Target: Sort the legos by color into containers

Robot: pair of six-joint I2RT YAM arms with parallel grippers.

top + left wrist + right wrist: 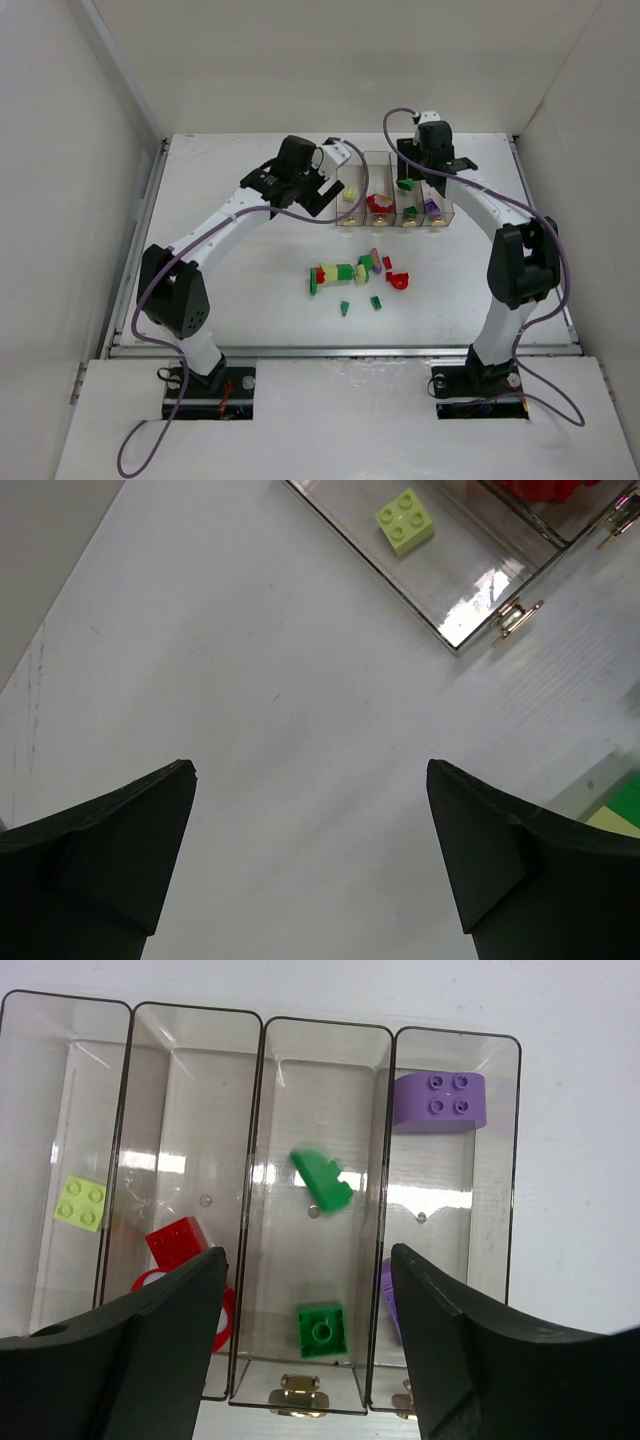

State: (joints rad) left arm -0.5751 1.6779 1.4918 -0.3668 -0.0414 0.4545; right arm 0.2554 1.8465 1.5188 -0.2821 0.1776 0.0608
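- 4 narrow clear plastic containers [262, 1110] stand joined side by side on the white tabletop [260, 290], towards its far side.
- The right gripper [308, 1256] hovers above the containers. Its black fingers are apart, with nothing between them.
- Under it, in the 3rd container from the left as the right wrist view shows them, a dark green wedge lego [322, 1180] appears blurred. It is still falling towards the floor of the container, just let go by the gripper.
- A square green brick [322, 1328] lies at the latch end of that same container.
- The 1st container holds a pale yellow-green square brick [80, 1203], the 2nd a red brick [178, 1243], and the 4th a purple arched brick [438, 1100].
- The left gripper [310, 770] is spread wide and empty above bare tabletop, just beside the container with the yellow-green brick.
- The loose legos [350, 272], in red, green, yellow-green and purple, lie clustered mid-tabletop, on the near side of the containers and apart from them.
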